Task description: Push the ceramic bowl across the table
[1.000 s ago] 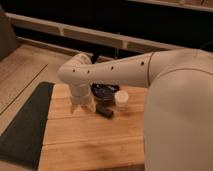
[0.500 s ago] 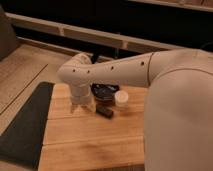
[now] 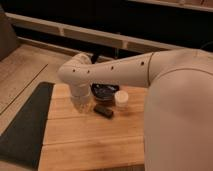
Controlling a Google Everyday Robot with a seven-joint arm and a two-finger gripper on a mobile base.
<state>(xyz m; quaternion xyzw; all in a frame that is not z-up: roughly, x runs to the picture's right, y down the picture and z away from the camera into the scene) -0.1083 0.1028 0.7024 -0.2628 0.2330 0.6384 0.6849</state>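
The ceramic bowl (image 3: 105,92) is dark and shallow and sits near the far edge of the wooden table (image 3: 90,137), partly hidden behind my arm. My gripper (image 3: 80,102) hangs below the white wrist at the bowl's left side, well above the tabletop. The white arm reaches in from the right and covers much of the view.
A small white cup (image 3: 121,99) stands just right of the bowl. A small dark rectangular block (image 3: 104,111) lies in front of the bowl. A dark grey mat (image 3: 25,122) runs along the table's left side. A light floor and a dark wall lie beyond.
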